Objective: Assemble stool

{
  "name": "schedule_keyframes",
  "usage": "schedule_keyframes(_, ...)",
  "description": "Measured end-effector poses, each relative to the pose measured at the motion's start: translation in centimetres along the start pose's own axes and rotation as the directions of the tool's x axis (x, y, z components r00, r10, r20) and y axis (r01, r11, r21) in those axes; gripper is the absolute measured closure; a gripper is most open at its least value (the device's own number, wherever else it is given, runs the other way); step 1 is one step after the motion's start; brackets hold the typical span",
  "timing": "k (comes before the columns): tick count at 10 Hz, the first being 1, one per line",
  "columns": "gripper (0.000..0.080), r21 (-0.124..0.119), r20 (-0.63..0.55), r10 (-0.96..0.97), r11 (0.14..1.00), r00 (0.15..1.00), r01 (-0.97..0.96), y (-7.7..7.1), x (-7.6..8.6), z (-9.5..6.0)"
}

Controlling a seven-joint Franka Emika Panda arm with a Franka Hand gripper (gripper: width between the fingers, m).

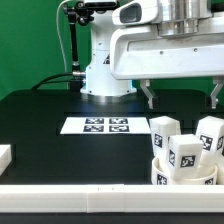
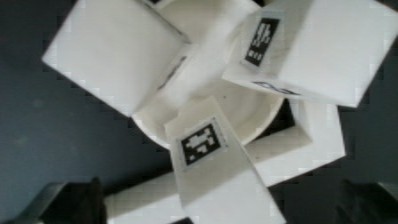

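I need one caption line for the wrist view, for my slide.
Wrist view: tagged white stool legs standing in the round seat.

We saw the seat was plain white plastic, and the legs were the same white, each with a black-and-white square marker tag on it. The table was black, the backdrop bright green. The marker board was white with four black-patterned squares. White bars ran along the front edge. Gripper fingers looked dark, arm body white
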State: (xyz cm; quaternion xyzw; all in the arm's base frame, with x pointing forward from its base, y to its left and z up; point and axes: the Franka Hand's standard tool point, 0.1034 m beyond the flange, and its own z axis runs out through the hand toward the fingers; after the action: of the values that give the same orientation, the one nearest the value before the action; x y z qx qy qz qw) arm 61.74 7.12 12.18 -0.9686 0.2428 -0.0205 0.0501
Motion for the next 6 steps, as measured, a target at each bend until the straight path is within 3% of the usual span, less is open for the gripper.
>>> schedule_keyframes(2, 0.0151, -0.016, 0.009, 0.103, 0.995, 0.995, -0.103, -1.57, -0.78, 0.39)
schedule_keyframes(6, 0.0151, -0.015, 0.004, 0.144, 0.989, 0.990, -0.144, -1.52, -0.69, 0.47)
